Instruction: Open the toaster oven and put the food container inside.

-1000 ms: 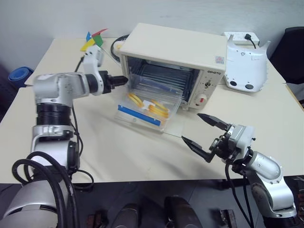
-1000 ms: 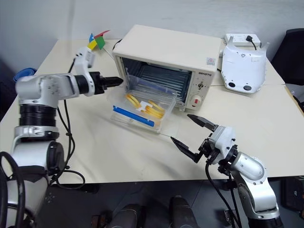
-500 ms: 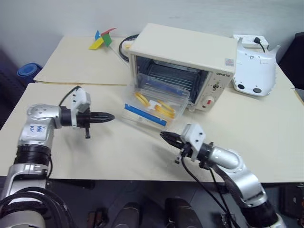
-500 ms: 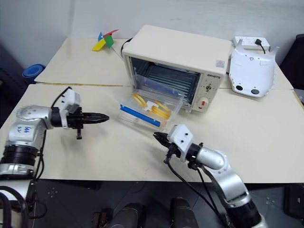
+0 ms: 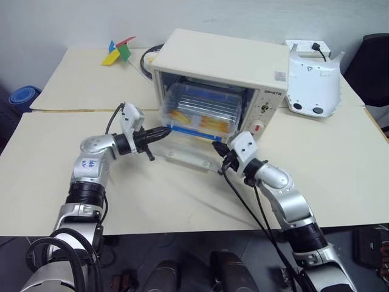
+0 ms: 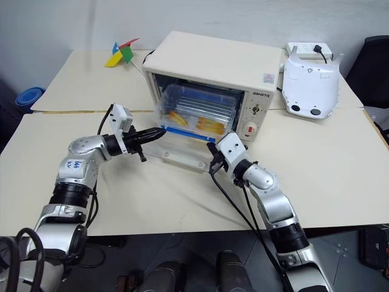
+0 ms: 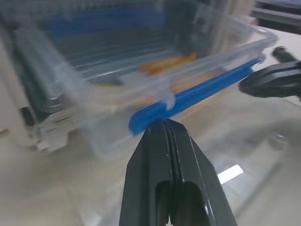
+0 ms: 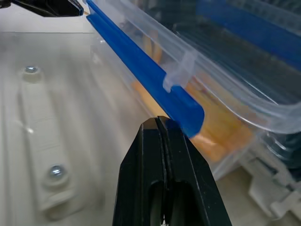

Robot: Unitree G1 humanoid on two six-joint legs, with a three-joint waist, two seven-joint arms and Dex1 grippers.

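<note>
The cream toaster oven (image 5: pixel 231 64) stands mid-table with its glass door (image 5: pixel 182 159) dropped flat. The clear food container (image 5: pixel 203 109), with yellow-orange food inside, sits mostly within the oven mouth on the rack, its near blue clip strip (image 5: pixel 193 131) at the opening. My left gripper (image 5: pixel 168 130) is shut, its tip against the strip's left end (image 7: pixel 188 99). My right gripper (image 5: pixel 216 147) is shut too, its tip (image 8: pixel 157 121) at the strip's right end (image 8: pixel 141 61). Both point level toward the oven, above the open door.
A white curved device (image 5: pixel 314 85) and a power strip (image 5: pixel 310 45) stand to the oven's right. A coloured paper pinwheel (image 5: pixel 118 52) and a black cable (image 5: pixel 149 58) lie at the back left. A seam crosses the table's left half.
The container has gone from lying on the open door to sitting in the oven mouth. Both grippers have shut and closed in on its near blue strip from either side.
</note>
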